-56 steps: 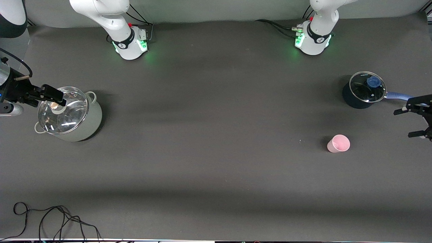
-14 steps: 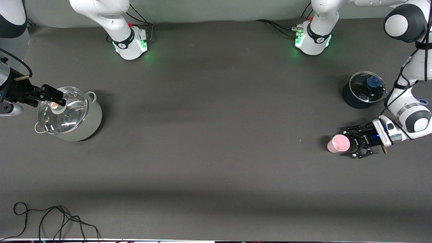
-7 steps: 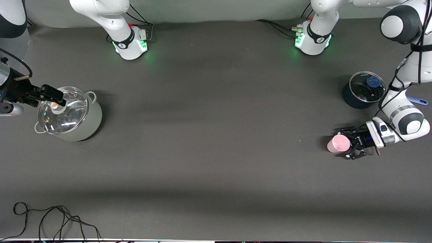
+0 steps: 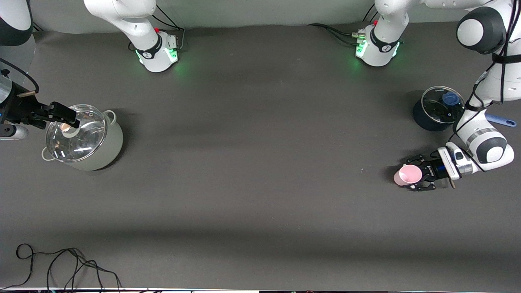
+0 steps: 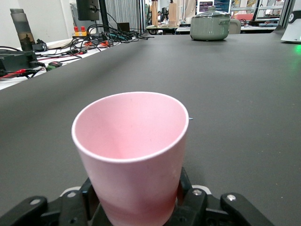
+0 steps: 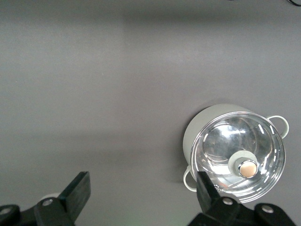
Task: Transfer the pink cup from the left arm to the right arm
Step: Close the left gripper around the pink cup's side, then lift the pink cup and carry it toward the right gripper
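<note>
The pink cup [image 4: 408, 175] stands upright on the dark mat toward the left arm's end of the table. My left gripper [image 4: 413, 174] is shut on it, one black finger against each side of its lower wall. In the left wrist view the pink cup [image 5: 134, 150] fills the middle, open mouth up, and my left gripper [image 5: 137, 202] clamps its base. My right gripper [image 4: 66, 117] hangs open over the glass lid of a grey-green pot at the right arm's end. Nothing lies between the spread fingers of the right gripper [image 6: 141, 193].
A grey-green pot [image 4: 103, 152] with a glass lid stands at the right arm's end. A dark saucepan [image 4: 423, 118] with a glass lid and blue handle [image 4: 501, 121] stands farther from the front camera than the cup. Loose black cables [image 4: 61, 264] lie at the front edge.
The left gripper slid forward around the pink cup and closed on it. The cup shifted very slightly. The right arm has not moved.
</note>
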Available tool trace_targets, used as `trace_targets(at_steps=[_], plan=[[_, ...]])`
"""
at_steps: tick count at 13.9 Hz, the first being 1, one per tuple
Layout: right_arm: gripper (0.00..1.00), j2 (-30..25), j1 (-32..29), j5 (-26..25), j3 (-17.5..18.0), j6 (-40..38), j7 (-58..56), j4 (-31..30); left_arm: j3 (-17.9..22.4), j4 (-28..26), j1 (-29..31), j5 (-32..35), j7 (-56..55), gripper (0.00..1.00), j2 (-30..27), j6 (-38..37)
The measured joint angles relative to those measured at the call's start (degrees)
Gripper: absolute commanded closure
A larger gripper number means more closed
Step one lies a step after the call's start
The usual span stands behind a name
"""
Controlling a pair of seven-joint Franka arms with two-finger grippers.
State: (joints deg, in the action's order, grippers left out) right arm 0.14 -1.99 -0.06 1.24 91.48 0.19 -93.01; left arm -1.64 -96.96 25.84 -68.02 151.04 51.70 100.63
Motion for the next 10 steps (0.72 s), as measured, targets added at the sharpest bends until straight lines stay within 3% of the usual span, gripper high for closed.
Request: trace_targets(at_steps=[5,10], plan=[[0.00,0.00,-0.03,0.00,0.00,0.00,0.00,0.00,-0.16,1.31,-1.31,-0.37,-6.03,0.58,-0.71,0.22],[0.00,0.00,-0.04,0.00,0.00,-0.03,0.02,0.01,-0.79,2.41,-10.86,-3.51,-29.71,0.59,-10.27,5.51]])
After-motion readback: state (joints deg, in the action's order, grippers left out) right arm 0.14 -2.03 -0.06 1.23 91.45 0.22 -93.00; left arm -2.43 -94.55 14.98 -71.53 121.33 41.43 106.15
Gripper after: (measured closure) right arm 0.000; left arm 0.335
